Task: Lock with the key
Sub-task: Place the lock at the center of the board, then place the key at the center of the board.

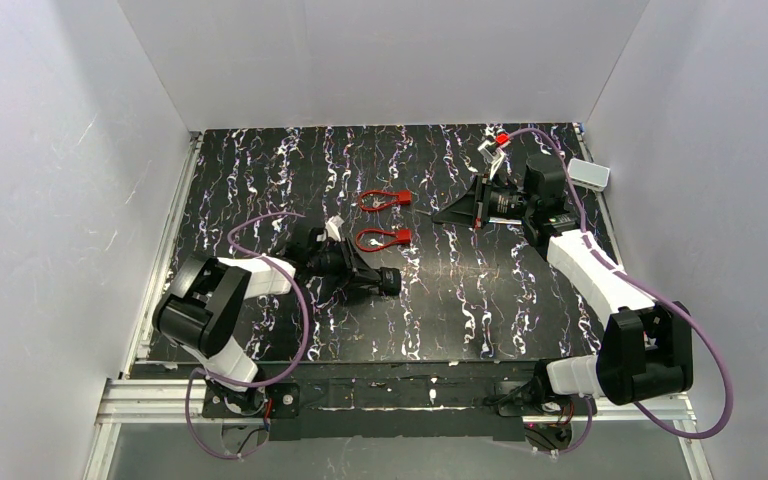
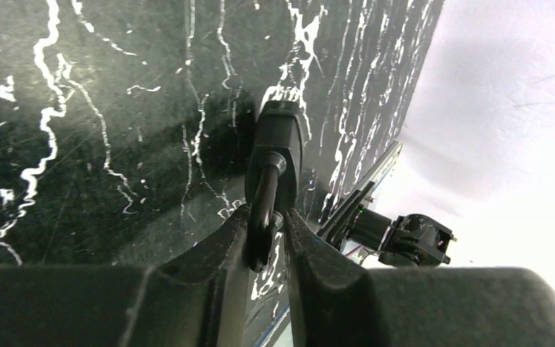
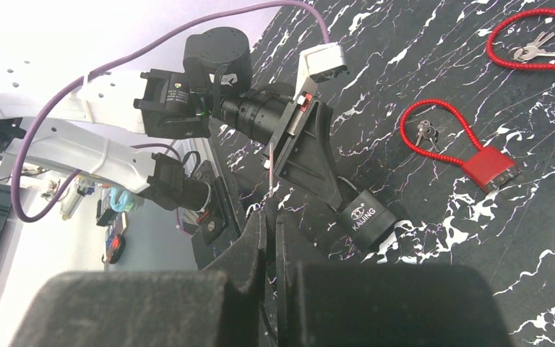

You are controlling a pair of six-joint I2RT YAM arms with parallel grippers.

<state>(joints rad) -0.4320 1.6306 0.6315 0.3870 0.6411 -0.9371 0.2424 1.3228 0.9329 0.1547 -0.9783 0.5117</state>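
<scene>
The left claw (image 2: pixel 267 225) is pinched shut on the shackle of the black padlock (image 2: pixel 277 141), near the middle of the bench (image 1: pixel 260 170). The right claw (image 3: pixel 269 211) is fully closed, with a thin sliver (image 3: pixel 269 168), perhaps the key, poking from its tips. We judge the padlock heavy, rigid and slick, so we would hold it by the shackle and pinch the light key by its bow.
</scene>
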